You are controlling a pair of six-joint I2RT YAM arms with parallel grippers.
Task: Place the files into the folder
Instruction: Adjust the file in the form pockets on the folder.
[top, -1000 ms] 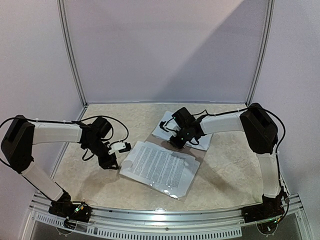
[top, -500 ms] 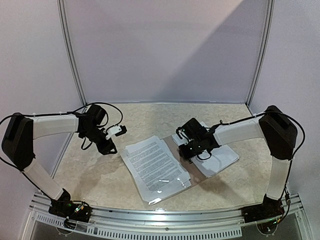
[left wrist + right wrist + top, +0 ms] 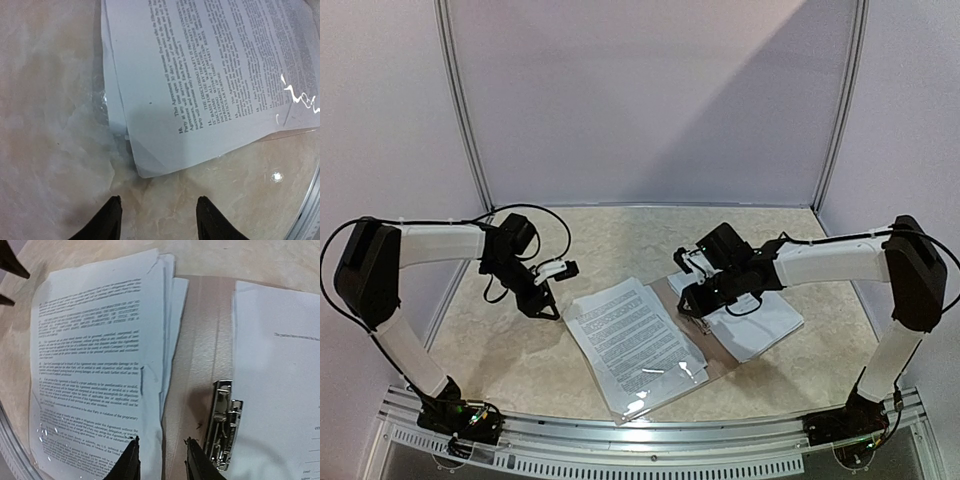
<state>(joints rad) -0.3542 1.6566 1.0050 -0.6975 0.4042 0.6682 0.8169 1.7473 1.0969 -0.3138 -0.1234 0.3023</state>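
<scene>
Left gripper (image 3: 157, 210): we see jaws apart, empty, near a corner of the files (image 3: 210, 75).
Right gripper (image 3: 161, 452): jaws slightly apart, empty, over the folder (image 3: 200, 330) beside its metal clip (image 3: 222, 425).

My overhead camera sits above and behind the rig, looking down over the whole tabletop (image 3: 520, 365). The left wrist camera hangs close, facing a corner of the files (image 3: 210, 65). The right wrist one looks steeply down on the open folder (image 3: 200, 330), sharing those same files.
</scene>
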